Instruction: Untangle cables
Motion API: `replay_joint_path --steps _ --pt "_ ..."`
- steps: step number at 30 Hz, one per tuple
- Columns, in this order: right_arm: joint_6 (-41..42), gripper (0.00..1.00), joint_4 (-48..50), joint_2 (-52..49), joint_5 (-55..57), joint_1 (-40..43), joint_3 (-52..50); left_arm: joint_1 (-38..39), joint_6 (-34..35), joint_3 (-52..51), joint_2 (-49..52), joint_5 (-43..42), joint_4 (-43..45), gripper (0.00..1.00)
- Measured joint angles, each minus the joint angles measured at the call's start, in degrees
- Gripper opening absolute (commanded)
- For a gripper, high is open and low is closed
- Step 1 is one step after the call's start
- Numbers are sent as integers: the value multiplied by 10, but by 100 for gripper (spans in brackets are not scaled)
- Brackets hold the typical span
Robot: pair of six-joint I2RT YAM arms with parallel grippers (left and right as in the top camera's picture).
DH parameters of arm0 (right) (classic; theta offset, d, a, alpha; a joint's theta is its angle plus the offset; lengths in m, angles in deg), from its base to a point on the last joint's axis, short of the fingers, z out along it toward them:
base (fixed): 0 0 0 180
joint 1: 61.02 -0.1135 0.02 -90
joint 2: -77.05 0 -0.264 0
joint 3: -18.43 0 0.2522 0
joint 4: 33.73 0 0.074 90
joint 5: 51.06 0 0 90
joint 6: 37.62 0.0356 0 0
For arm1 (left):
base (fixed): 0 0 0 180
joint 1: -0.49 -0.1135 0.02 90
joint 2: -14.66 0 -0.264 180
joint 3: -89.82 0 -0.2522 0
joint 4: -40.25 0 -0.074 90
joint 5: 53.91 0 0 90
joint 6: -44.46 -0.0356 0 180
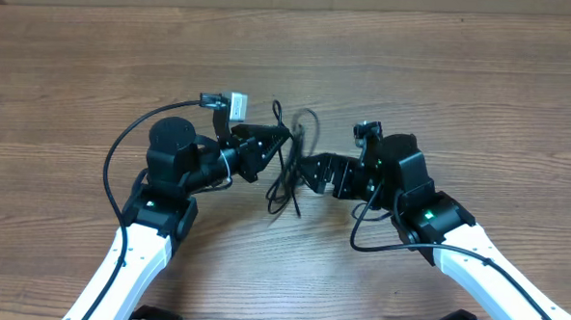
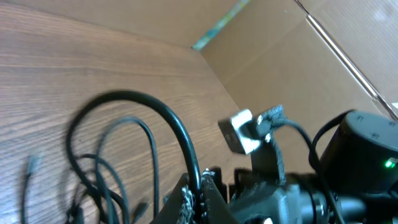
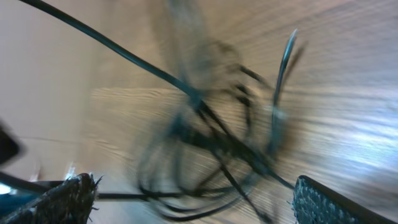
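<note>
Several thin black cables [image 1: 290,170] hang in one loose tangle above the middle of the wooden table [image 1: 463,71], their loops crossing each other between the two arms. In the left wrist view, one cord of the cables [image 2: 155,118] rises in a tall arch from the fingertips, thinner strands curve behind it, and a small plug end [image 2: 31,165] hangs above the wood at the far left. The left gripper [image 1: 284,139] sits at the tangle's upper left edge with its jaws closed together, and the arching cord runs down into the closed tips of the left gripper [image 2: 202,180], so it appears pinched there. The right gripper [image 1: 309,169] faces the tangle from the other side, just beside the strands, with its jaws spread wide. Its wrist view shows the cables [image 3: 211,124] blurred ahead of it, and the textured pads [image 3: 68,202] stand far apart at the frame's lower corners, with nothing clamped. A white camera block [image 1: 238,105] is mounted on the left gripper, and any marking on it is too small to read. A green light [image 1: 430,217] glows on the right arm. A cardboard wall [image 2: 298,68] with a teal tape strip [image 2: 221,25] stands beyond the table.
</note>
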State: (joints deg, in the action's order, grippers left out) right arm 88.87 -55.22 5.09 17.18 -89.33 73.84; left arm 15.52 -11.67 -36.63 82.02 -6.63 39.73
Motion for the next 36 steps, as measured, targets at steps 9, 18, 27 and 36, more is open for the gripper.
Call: replay_joint_path --steps 9,18,27,36 --pt "65 100 34 -32 36 -34 0 7 49 -2 0 -57 177 4" --pt "138 100 -69 -105 166 16 2 -14 166 -2 -1 -163 413 4" --pt "78 100 -136 -101 212 254 2 -226 235 -2 -1 -267 417 4" --pt "-12 100 -152 -101 196 403 2 -376 275 -2 -2 -283 421 4"
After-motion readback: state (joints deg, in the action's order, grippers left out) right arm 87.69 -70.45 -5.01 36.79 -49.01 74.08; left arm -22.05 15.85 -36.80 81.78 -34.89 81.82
